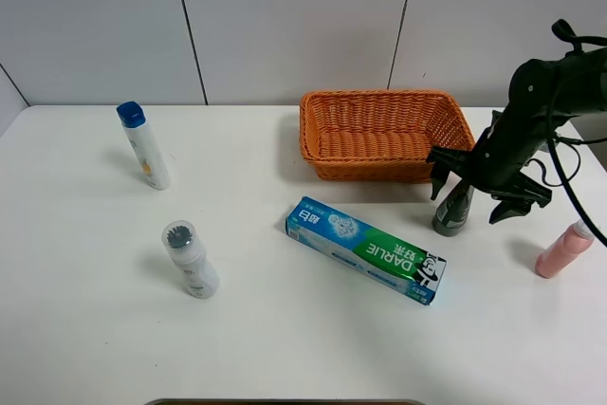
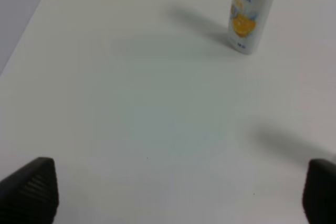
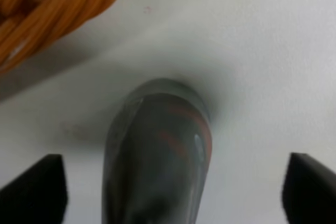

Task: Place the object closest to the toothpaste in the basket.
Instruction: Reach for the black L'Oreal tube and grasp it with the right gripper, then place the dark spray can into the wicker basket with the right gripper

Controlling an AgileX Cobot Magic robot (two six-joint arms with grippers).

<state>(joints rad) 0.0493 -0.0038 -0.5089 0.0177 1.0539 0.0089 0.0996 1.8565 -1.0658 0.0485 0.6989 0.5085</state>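
The toothpaste box (image 1: 366,248), blue and green, lies on the white table in the middle. A dark grey bottle (image 1: 453,210) stands just right of it, in front of the orange wicker basket (image 1: 383,133). My right gripper (image 1: 471,182) is open and straddles the top of the grey bottle; the right wrist view shows the bottle (image 3: 157,156) between the spread fingers (image 3: 34,187), with the basket (image 3: 47,9) behind. My left gripper (image 2: 178,192) is open and empty over bare table; it does not show in the exterior high view.
A white bottle with a blue cap (image 1: 144,145) stands at the left rear, also in the left wrist view (image 2: 251,11). A white bottle with a grey cap (image 1: 190,259) stands front left. A pink bottle (image 1: 563,251) stands at the far right.
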